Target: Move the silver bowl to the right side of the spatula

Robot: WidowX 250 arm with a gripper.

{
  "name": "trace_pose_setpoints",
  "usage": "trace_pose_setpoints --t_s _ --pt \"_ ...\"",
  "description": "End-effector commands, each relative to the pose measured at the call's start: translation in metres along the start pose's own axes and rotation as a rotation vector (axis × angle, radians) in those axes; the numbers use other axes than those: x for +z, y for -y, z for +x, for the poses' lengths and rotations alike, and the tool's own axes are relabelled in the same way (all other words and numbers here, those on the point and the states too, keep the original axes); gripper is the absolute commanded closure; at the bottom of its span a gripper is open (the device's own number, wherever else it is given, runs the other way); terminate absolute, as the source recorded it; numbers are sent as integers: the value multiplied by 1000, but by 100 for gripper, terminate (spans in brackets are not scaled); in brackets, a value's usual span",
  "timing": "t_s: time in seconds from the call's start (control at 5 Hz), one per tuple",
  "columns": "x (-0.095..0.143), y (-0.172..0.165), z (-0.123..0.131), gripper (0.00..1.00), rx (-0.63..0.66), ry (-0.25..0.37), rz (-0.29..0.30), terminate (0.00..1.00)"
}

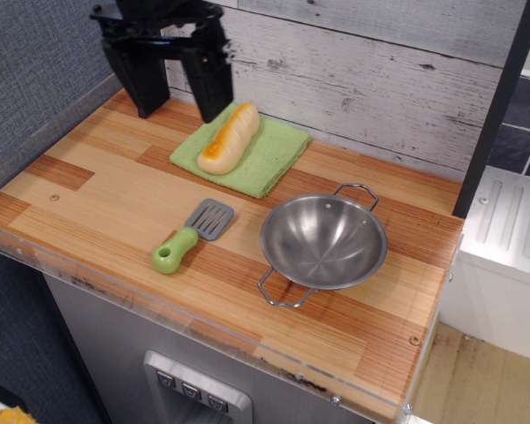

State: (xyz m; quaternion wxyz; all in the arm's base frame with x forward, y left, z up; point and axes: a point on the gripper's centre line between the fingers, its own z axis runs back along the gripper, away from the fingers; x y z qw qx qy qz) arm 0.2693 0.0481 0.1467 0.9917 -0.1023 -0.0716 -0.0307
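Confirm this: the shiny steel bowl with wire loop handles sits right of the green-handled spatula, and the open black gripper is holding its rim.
Not quite. In the observation.image view the shiny round steel bowl with wire loop handles does sit right of the grey-bladed, lime-green-handled spatula, but the open black gripper holds nothing; it is up at the back left, well clear of the bowl.

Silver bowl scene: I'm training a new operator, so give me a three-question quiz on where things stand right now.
1. True or false: the silver bowl lies to the right of the spatula.
2. What does the bread rest on?
A. the bare counter
B. the green cloth
C. the bowl
3. Fill in: the pincer is open, holds ____, and hangs at the back left, away from the bowl.

Key: 1 true; 2 B; 3 nothing.
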Motion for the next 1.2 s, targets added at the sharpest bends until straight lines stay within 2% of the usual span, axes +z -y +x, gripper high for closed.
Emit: trace_pose_setpoints --t_s 0.0,0.2,0.4,0.6,0.8,1.0 --pt "-10 -10 5 0 -106 -36 179 0" --pt "-24 -6 9 0 -127 -57 204 0" --pt "-26 -12 3 0 -87 -42 187 0" --pt "-26 -22 -3 0 -45 -34 138 0" --pt "-26 -22 -3 0 -45 -34 138 0" --pt "-26 -22 -3 0 -45 -34 138 100"
